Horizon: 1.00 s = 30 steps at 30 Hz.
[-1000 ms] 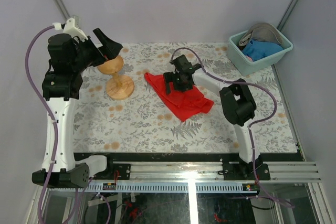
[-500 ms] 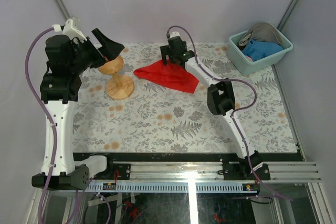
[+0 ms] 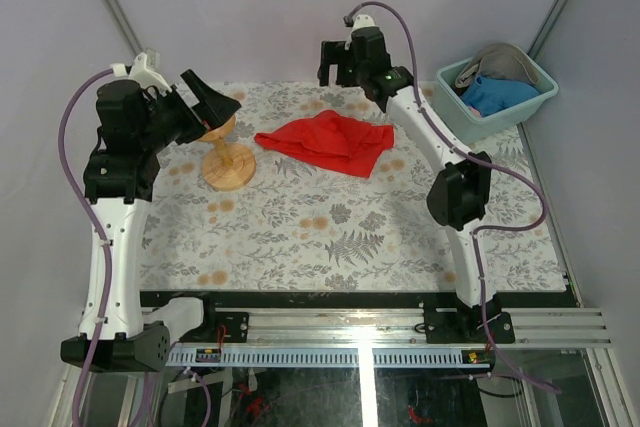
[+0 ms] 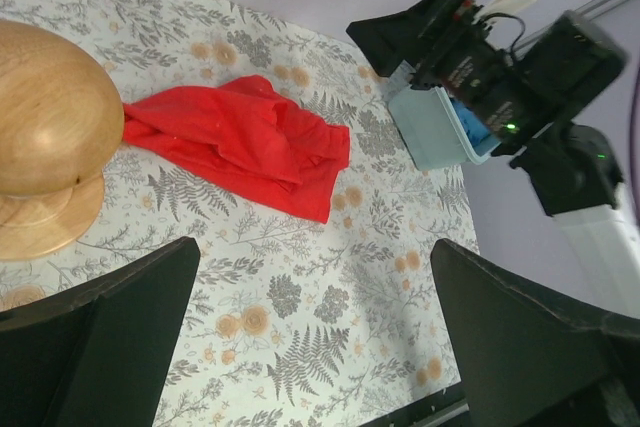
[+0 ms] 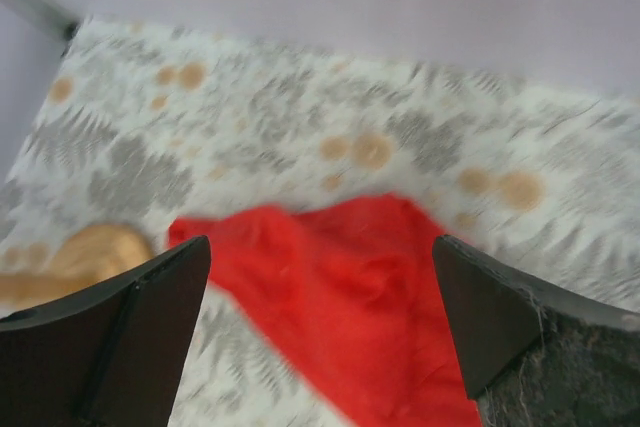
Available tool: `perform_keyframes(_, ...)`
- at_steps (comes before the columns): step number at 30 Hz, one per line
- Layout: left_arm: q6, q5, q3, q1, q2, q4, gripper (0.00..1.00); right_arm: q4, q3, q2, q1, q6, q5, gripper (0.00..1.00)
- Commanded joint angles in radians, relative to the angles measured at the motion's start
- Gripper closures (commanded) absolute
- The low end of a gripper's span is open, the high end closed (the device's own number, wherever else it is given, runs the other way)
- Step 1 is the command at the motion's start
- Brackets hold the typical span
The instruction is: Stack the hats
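Hanging empty, jaws wide, the right gripper (image 3: 335, 69) is raised above the red cloth; left gripper (image 3: 215, 107) gapes empty by the wooden stand (image 3: 228, 162).

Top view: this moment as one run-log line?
left claw: open, empty, by wooden stand | right claw: open, empty, raised | red cloth: on table | grey hat, blue hat: in bin
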Motion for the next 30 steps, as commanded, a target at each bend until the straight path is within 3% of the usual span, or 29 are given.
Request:
perform_keyframes(1,-0.006,0.052,-0.032,0.001,-0.035,0.059,0.0,-0.363,0.015,0.053,0.031,0.168,-0.195,0.01)
perform_keyframes(4,-0.006,0.034,-0.064,0.001,-0.069,0.059,0.0,-0.447,-0.03,0.06,0.069,0.192,-0.17,0.01)
perform_keyframes(9,-0.01,0.034,-0.075,0.001,-0.094,0.054,0.0,-0.45,-0.098,0.067,0.074,0.277,-0.14,0.0)
perform_keyframes(19,0.025,0.01,-0.03,0.001,-0.118,-0.022,0.0,-0.433,0.096,0.313,0.069,0.362,-0.146,0.01)
perform_keyframes(30,0.068,-0.014,0.086,0.001,-0.09,-0.141,0.0,-0.232,0.131,0.404,-0.051,0.425,-0.112,0.01)
